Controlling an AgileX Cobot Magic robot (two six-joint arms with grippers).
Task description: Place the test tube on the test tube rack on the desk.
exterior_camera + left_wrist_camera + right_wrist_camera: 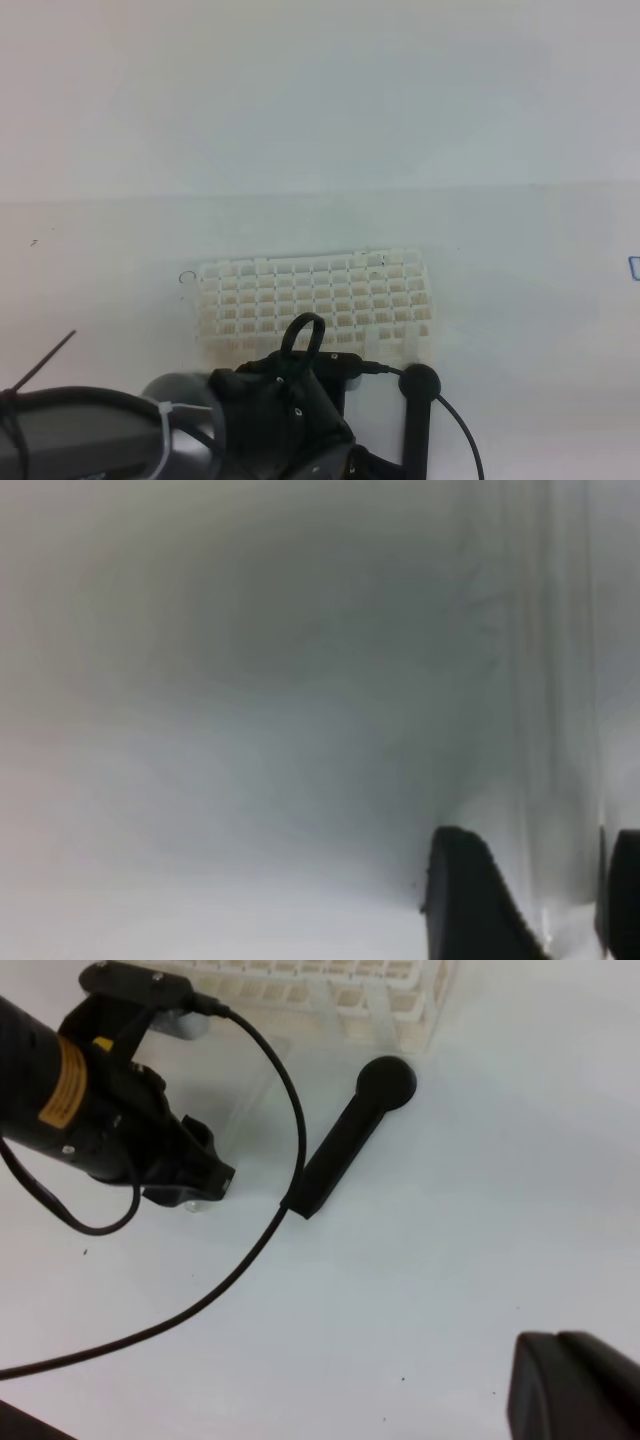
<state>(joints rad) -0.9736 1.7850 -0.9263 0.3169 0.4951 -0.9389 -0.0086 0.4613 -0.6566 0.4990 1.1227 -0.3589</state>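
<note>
The white test tube rack stands on the desk, and its near edge shows in the right wrist view. The clear test tube runs straight away between the two black fingers of my left gripper, which press against its sides. In the right wrist view the tube is a faint streak lying on the desk, from the left gripper toward the rack. From above, the black body of that gripper shows below the rack. My right gripper is shut and empty, low at the right.
A black rod with a round knob lies just right of the left arm, its knob close to the rack's near right corner. A black cable loops from the left wrist across the desk.
</note>
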